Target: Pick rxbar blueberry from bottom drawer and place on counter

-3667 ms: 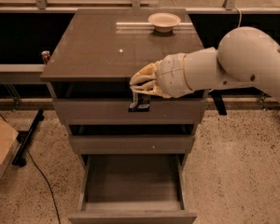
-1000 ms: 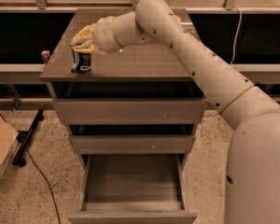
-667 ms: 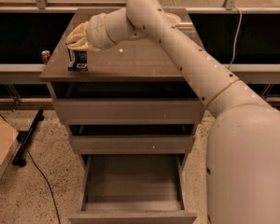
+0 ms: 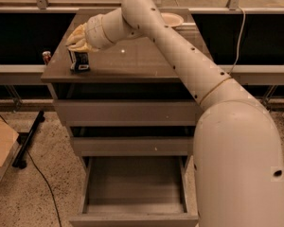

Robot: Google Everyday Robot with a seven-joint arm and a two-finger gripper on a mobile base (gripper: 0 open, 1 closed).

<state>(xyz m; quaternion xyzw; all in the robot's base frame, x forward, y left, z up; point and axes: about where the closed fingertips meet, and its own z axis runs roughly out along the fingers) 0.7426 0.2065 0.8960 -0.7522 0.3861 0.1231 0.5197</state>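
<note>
My gripper (image 4: pixel 80 59) is over the front left corner of the counter (image 4: pixel 132 60), pointing left and slightly down from the pale wrist. It is opening around the rxbar blueberry (image 4: pixel 81 60), a small dark blue bar with white lettering standing upright, its lower end on the counter's surface. The bottom drawer (image 4: pixel 135 188) is pulled open below, and its tray looks empty. The two drawers above it are shut.
A round pale bowl (image 4: pixel 173 19) sits at the back right of the counter. A small red and white object (image 4: pixel 46 56) stands on the ledge left of the cabinet. A cardboard box (image 4: pixel 0 145) and a black stand leg (image 4: pixel 28 136) are on the floor at left.
The arm carried the bar from the cabinet's front up over the counter to its front left corner. Over the last second the gripper has barely shifted.
</note>
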